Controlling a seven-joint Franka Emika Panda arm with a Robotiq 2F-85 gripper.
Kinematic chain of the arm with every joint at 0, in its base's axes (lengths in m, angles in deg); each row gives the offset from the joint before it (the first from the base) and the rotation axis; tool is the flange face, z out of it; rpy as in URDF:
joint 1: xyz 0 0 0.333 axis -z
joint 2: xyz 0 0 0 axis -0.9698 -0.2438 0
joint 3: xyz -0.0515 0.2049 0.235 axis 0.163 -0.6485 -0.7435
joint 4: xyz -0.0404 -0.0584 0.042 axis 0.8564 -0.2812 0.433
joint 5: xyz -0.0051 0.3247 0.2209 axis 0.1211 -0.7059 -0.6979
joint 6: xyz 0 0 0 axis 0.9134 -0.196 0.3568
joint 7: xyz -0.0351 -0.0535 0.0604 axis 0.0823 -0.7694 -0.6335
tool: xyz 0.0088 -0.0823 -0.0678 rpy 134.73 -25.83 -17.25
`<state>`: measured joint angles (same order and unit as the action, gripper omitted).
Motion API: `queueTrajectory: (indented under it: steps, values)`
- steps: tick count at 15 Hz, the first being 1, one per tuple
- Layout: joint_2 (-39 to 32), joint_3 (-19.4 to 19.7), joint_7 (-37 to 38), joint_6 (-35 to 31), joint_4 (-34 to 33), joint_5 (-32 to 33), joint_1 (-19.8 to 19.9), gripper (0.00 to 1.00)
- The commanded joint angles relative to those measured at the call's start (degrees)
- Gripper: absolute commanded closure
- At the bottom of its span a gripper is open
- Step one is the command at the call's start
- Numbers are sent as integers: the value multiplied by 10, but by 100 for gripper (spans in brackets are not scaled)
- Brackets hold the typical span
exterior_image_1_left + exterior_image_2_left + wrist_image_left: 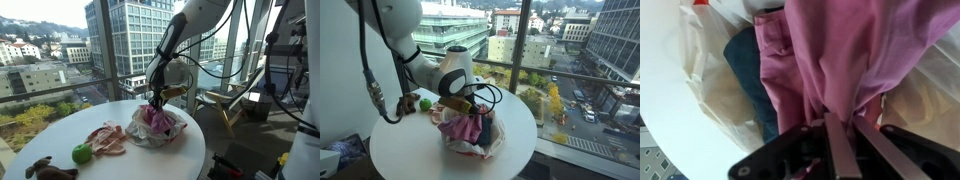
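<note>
Robotiq gripper [840, 120] is narrowed down to a pinch on a fold of pink woven cloth [845, 50]. The cloth hangs directly under the fingertips. The wrist view shows the grip itself, and also dark blue fabric [745, 65] beside the cloth inside a crumpled translucent plastic bag [698, 75].

In both exterior views the gripper [155, 100] [460, 106] is low over the bag [150, 135] [492, 142] on a round white table [185, 160].

An exterior view adds things well away from the tool: a pale pink rag [107, 138], a small green apple [81, 153] and a brown plush toy [50, 170].
</note>
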<state>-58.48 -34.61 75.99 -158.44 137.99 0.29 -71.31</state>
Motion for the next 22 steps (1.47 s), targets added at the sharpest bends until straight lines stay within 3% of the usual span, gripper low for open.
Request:
queueTrajectory:
  steps: [1,8,9,10,11,13,15,18,19,20,22]
  values:
    - [-74,-26,-12,-30,-55,19,13,98]
    - [-181,7,19,-48,-120,83,-7,98]
    - [-182,9,24,-49,-119,84,-7,94]
    - [-176,9,33,-46,-116,79,-6,68]
    - [-169,9,44,-42,-112,73,-7,67]
    - [-137,6,55,-32,-97,71,-8,53]
    - [-109,27,78,-29,-86,80,-25,38]
    - [-59,98,131,-23,-67,116,-80,16]
    - [-40,140,160,-22,-57,150,-114,7]
    - [-23,172,189,-13,-51,182,-141,1]
    - [22,212,247,10,-36,248,-184,0]
